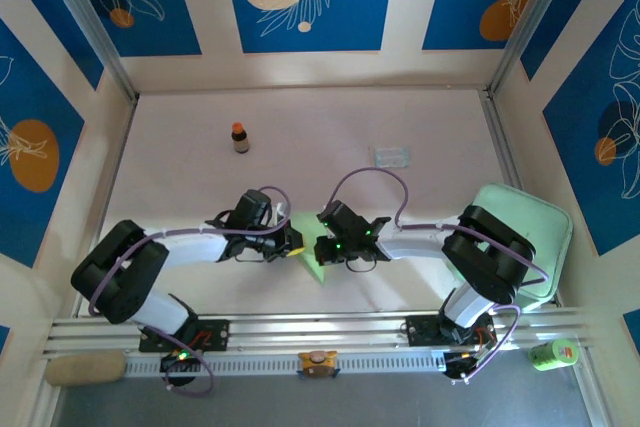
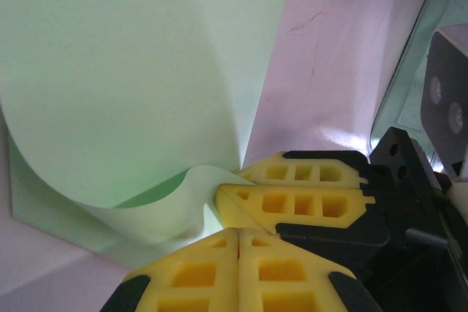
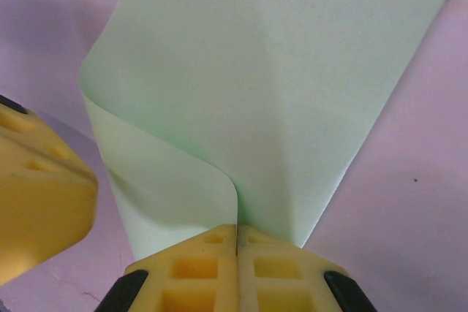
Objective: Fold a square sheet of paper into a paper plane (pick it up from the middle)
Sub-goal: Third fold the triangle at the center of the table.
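Nearest the arm bases, we are seeing the two pincers facing each other, tips close together, over the middle of the table [image 1: 420, 117]. The square sheet of paper [image 1: 312, 267] is lying just beneath those tips. The right pincer [image 3: 238, 233] is pressing its yellow fingers together, and the pale green sheet is curling up off the table and running straight into the seam between them, so it is gripping the paper at a bent edge. The left pincer [image 2: 238, 237] is closed too, fingers flush. The sheet's curled lip is sitting right at its tips, but we are not able to tell whether it is pinching the paper or only touching it. Off to the right a mint green tray [image 1: 545, 217] is lying by the right arm. Farther back, a clear packet [image 1: 390, 156] is lying and a small brown bottle [image 1: 240, 137] is standing, well apart from each other.
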{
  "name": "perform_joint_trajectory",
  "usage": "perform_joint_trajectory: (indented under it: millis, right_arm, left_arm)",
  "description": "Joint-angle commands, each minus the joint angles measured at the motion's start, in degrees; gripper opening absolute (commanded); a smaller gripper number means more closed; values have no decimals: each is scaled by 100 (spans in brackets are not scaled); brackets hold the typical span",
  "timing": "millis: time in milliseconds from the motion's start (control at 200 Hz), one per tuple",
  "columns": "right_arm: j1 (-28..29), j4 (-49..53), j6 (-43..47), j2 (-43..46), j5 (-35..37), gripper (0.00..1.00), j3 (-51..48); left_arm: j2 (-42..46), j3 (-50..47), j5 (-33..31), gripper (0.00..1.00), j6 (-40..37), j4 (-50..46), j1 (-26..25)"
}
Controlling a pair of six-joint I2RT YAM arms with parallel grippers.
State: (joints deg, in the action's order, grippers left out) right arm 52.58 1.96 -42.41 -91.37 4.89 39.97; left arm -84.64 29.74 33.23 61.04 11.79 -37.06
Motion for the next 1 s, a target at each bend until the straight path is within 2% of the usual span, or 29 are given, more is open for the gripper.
perform_joint_trajectory:
  millis: [0,330,480,760,995]
  right_arm:
    - [-46,302,84,-114,4,4,-118]
    - [-47,287,75,-105,-1,3,-147]
    - [-46,283,75,-118,-3,3,-157]
    - [-56,313,93,-104,22,3,-156]
    - [-59,303,84,-112,4,3,-173]
  left_arm:
    - [-162,71,115,0,-17,147,-60]
    - [-325,150,117,0,-161,163,-91]
    - [-302,108,229,0,-72,568,-100]
    - [-710,81,307,0,-66,583,-99]
    - [-346,49,150,1,-165,411,-97]
